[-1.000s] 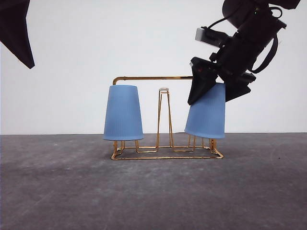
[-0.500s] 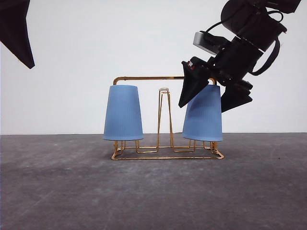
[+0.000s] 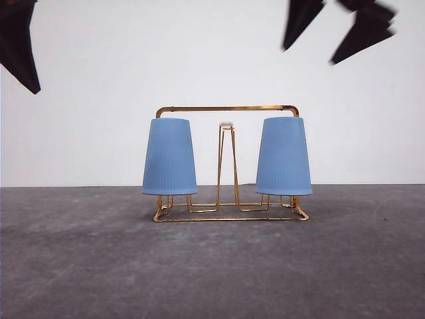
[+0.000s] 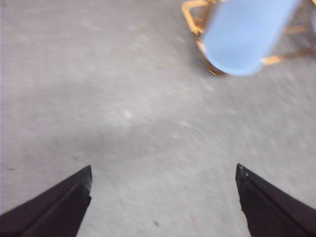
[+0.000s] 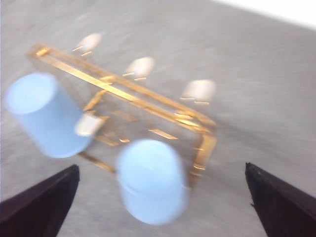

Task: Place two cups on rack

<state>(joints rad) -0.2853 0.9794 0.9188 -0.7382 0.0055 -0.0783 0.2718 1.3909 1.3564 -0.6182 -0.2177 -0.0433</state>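
Blue cups were seated on the rack; the wide-open right claw, at one o'clock, could be bumped into them.

no readable text, label, brand, number or sign appears anywhere.

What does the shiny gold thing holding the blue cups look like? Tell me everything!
The rack is thin, shiny gold wire. A rounded bar arches across its top, and a flat wire rectangle forms its base on the grey table. Narrow upright loop prongs with pale tips rise from the base; the middle one is bare. An upside-down light-blue cup sits over a prong at each end: the left cup and the right cup. The rack stands upright, and no gripper touches it.
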